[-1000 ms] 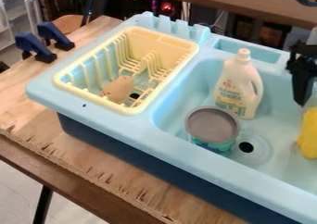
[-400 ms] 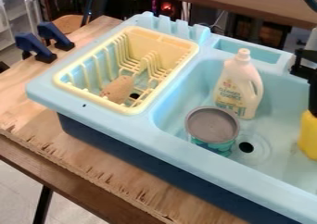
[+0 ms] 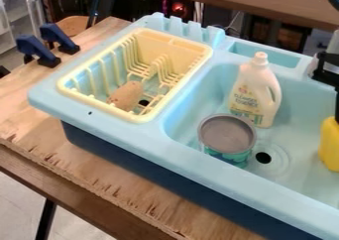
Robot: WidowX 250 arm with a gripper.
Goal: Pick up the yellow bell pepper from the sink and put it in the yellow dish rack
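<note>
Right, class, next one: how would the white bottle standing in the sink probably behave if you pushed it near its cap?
Pushed up there, the white bottle would likely tip before sliding, since it stands tall and narrows towards its cap. Its smooth, moulded shape with a side handle suggests fairly stiff plastic. Its weight is uncertain, as the fill level is hidden.
</note>
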